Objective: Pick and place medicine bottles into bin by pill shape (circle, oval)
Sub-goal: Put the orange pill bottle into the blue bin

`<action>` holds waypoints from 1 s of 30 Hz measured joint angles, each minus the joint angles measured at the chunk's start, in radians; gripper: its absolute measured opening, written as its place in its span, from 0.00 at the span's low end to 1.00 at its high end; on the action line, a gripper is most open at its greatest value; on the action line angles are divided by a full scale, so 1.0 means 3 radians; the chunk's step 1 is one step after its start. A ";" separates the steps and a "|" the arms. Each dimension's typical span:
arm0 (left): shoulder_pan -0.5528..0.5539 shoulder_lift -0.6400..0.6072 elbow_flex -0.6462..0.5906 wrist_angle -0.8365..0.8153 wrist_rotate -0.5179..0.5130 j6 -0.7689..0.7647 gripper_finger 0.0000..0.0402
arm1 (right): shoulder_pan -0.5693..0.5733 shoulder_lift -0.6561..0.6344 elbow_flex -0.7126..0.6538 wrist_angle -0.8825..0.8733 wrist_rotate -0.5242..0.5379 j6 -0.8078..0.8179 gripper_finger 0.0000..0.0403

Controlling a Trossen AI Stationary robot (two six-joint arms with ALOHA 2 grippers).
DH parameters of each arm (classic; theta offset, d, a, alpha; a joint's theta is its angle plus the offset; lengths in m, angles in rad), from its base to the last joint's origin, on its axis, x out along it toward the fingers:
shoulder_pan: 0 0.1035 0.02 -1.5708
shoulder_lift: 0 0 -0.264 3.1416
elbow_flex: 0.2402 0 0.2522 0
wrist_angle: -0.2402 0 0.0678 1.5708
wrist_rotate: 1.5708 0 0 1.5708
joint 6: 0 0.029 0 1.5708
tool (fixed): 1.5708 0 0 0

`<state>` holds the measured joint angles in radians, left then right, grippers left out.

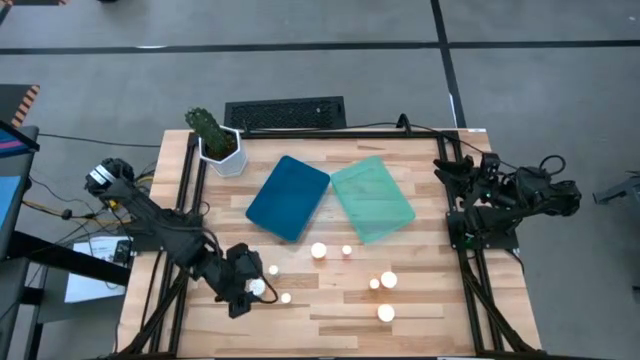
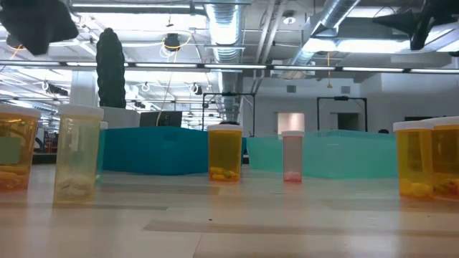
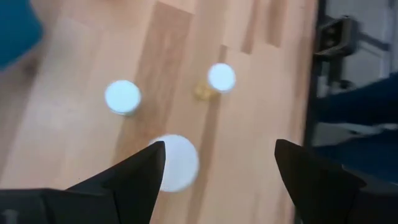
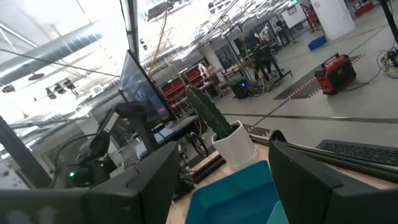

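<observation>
Hovering my left end effector [image 1: 248, 290], fingers apart, over bottles [image 1: 258, 288] near the worktop's [image 1: 440, 320] front-left edge.
Blue tray [image 1: 288, 197] and green tray [image 1: 372, 198] sit behind; bare wood lies between.

Bright overhead light, blurred left wrist view

left gripper [image 1: 250, 290]: jaws spread, hovering low | right gripper [image 1: 447, 172]: parked, jaws apart

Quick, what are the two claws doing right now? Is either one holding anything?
Left gripper: open, holding nothing, above a white-capped bottle at the table's front left.
Right gripper: open, empty, parked at the table's right edge.
</observation>
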<state>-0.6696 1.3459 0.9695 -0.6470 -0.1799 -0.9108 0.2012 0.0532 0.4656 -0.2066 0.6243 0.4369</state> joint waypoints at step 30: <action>-0.0090 0.0707 -0.0022 -0.0110 -0.0138 0.0118 0.72 | 0.0000 0.0000 0.0000 -0.0072 -0.0001 0.0060 0.65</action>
<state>-0.6968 1.5581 0.9630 -0.6799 -0.2214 -0.8754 0.2012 0.0532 0.4656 -0.2283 0.6239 0.4549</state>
